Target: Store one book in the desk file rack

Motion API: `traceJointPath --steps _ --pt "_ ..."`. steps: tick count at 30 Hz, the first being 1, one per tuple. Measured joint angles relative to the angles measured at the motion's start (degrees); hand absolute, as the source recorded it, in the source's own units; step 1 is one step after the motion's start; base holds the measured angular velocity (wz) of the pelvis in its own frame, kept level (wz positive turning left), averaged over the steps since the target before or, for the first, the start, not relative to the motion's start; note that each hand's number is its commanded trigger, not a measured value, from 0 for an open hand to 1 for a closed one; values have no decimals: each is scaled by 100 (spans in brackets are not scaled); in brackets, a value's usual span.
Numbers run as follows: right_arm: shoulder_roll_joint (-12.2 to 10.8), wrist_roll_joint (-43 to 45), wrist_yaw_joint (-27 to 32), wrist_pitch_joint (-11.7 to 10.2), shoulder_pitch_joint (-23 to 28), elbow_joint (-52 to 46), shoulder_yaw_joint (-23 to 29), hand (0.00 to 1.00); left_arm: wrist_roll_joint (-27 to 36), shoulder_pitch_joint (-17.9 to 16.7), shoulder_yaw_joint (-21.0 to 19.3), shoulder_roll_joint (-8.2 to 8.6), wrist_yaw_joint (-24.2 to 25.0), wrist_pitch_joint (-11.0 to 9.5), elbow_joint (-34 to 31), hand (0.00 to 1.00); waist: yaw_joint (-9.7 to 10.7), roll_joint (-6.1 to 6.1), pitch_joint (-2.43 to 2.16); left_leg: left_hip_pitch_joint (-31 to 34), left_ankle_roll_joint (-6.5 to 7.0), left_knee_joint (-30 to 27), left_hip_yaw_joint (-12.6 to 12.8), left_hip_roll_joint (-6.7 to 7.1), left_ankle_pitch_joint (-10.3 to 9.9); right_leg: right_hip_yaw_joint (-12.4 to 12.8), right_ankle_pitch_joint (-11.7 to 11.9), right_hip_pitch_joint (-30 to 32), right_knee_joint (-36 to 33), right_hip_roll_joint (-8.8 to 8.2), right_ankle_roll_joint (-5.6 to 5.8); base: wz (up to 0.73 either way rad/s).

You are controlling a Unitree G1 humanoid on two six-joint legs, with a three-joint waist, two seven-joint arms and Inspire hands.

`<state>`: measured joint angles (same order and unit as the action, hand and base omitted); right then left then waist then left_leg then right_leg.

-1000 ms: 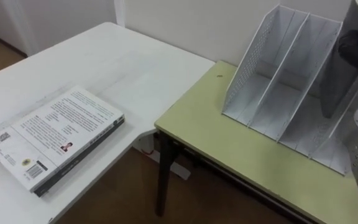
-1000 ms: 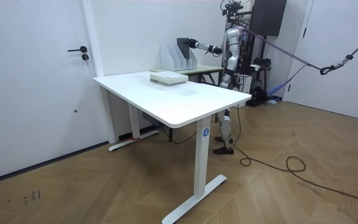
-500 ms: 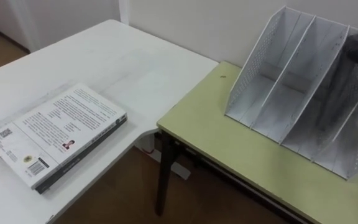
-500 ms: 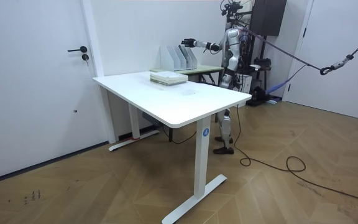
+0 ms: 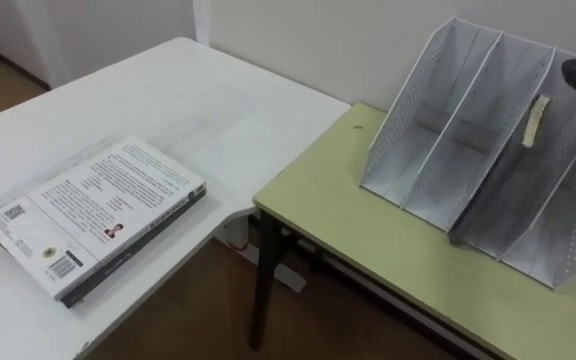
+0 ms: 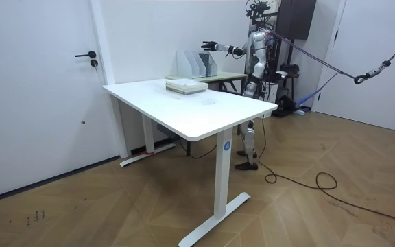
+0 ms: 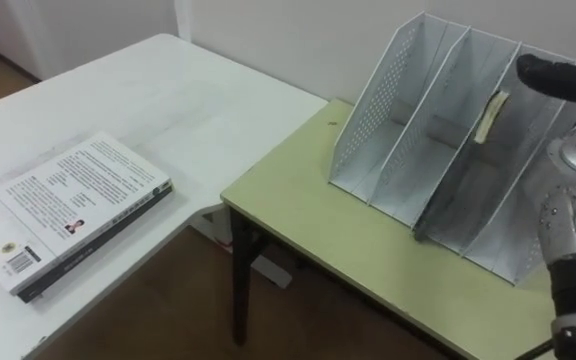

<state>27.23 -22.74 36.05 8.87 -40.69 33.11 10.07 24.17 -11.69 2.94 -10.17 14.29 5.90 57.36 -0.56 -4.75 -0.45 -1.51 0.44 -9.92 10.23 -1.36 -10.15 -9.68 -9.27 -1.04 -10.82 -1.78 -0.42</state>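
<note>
Room view: right hand [image 6: 208, 46] splayed, released, above file rack [image 5: 438, 150]; dark book [image 7: 468, 175] slotted inside; second book [image 5: 93, 215] near bench [image 5: 218, 110] edge.

The right arm is held out nearly straight from the shoulder, at about shoulder height, and is pointed towards the room view's left, while the body is held upright on both legs. In the eye views the arm is seen entering from the right edge: the silver forearm is angled steeply upward from the lower right corner, and the dark right hand [image 7: 556, 73] is carried at its top, high in the picture. The hand is turned towards the left, its fingers are stretched out and loosely spread, and nothing is held in it
</note>
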Motion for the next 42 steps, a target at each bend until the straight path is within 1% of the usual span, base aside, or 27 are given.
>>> traceJointPath --steps 12,16,17,19,21,24,26,27,31,33,34,35,36,37,38,39,41,42 --pt "0 5 1 0 -1 -10 -28 0 -7 17 24 -11 -3 8 -8 0 6 1 0 32 0 4 -6 0 0 -35 0 19 3 -4 0 0" --pt "0 38 -1 9 -15 -338 -160 0 -10 50 54 -25 -6 38 -11 0 9 10 -6 64 0 5 -2 1 0 -29 0 62 -19 -7 0 -2" --pt "0 42 -73 9 -29 -522 -251 0 -12 87 63 -26 -9 64 -4 0 8 12 -7 73 0 -2 7 2 0 -14 0 86 -45 -6 0 -5" --pt "0 45 -268 9 -142 -580 -386 0 -21 106 85 -35 -14 106 2 0 4 11 -6 70 0 -28 11 0 0 3 0 94 -76 -7 0 -4" --pt "-1 45 -503 70 -266 -673 -475 0 -153 138 86 -35 -10 123 2 0 -4 11 -5 70 1 -50 6 3 0 20 0 92 -77 -10 0 -4" --pt "-3 -23 -799 108 -390 -1054 -631 0 -199 162 179 -54 -9 114 10 0 -10 38 13 37 1 -60 -1 0 0 22 0 59 -79 -10 0 0" --pt "-9 -28 -1020 83 -407 -1625 -890 0 -119 216 259 -56 -15 112 7 0 -68 110 61 -13 0 -57 6 -8 0 38 2 30 -88 -3 -3 -4" --pt "-9 -29 -1110 72 -410 -1729 -942 0 -121 239 283 -60 -15 111 5 0 -72 117 65 -15 0 -56 7 -11 -1 37 3 28 -89 -1 -5 -5" --pt "-27 -50 -1801 78 -391 -2589 -1301 0 -124 333 301 -71 -7 111 79 0 -124 114 69 -9 -6 -39 64 -31 1 113 11 58 -88 31 -19 -7" --pt "-28 -134 -2189 64 -370 -2879 -1490 0 -125 356 345 -98 -6 110 79 0 -123 85 75 -18 -7 -37 59 -32 1 159 12 48 -81 34 -21 0" --pt "-28 -183 -2476 64 -269 -3033 -1567 0 -123 381 413 -132 -1 110 78 0 -129 40 75 -23 -7 -37 59 -30 1 163 12 40 -81 31 -21 0" --pt "-27 -223 -2745 66 -150 -3131 -1654 0 -116 395 431 -174 10 108 70 0 -159 -16 90 -28 -7 -38 60 -30 1 164 12 32 -79 29 -20 0" --pt "-26 -244 -2865 75 -99 -3167 -1730 0 -116 396 463 -208 15 107 67 0 -155 -42 89 -21 -7 -38 59 -30 1 164 12 34 -74 29 -20 0" --pt "-26 -292 -3163 125 -1 -3257 -1893 0 -115 397 517 -272 16 112 59 0 -153 -87 87 5 -7 -39 37 -29 0 161 12 46 -73 28 -20 4" --pt "-27 -421 -3491 160 70 -3311 -2058 0 -111 402 523 -305 18 115 48 0 -154 -113 71 42 -6 -43 12 -38 -2 162 14 79 -75 25 -19 5" --pt "-25 -484 -3666 173 99 -3314 -2134 0 -114 419 532 -323 21 120 47 0 -138 -120 66 57 -5 -46 -3 -55 -2 152 15 89 -75 22 -18 9" --pt "-23 -577 -4385 252 261 -3326 -2416 0 -122 472 550 -428 99 125 44 0 -170 -136 54 89 -7 -76 -43 -62 -4 134 19 86 -76 22 -19 11" --pt "-21 -594 -4559 254 315 -3327 -2488 0 -122 481 554 -458 139 125 49 0 -175 -133 56 87 -8 -76 -60 -63 -5 125 19 77 -76 23 -19 13"
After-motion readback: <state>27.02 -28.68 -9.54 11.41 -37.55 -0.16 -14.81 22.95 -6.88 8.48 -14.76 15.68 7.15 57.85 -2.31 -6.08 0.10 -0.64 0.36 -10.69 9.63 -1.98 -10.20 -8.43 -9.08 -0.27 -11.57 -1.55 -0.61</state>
